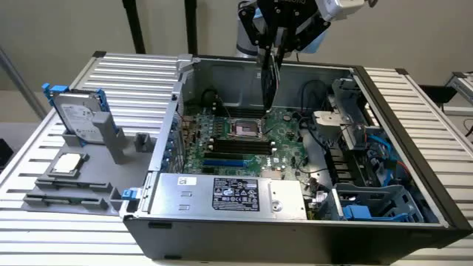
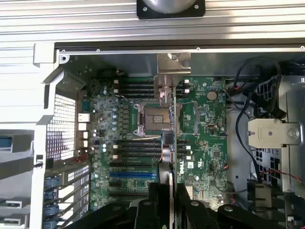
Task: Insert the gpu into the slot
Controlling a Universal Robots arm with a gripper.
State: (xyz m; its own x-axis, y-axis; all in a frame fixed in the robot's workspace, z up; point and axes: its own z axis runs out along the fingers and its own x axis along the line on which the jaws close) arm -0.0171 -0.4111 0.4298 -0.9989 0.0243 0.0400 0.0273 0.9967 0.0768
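The slatted surface (image 1: 126,77) carries an open computer case (image 1: 296,241) with a green motherboard (image 1: 287,141) inside. At the exterior view's upper centre, the gpu (image 1: 271,83) hangs edge-down, clamped in the hand (image 1: 272,49) directly above it, well apart from the blue slot (image 1: 224,164).

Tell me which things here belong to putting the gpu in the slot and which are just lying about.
Job: gripper, gpu it holds, blue slot, motherboard.
Lying about: hard drive, processor chip, power supply.
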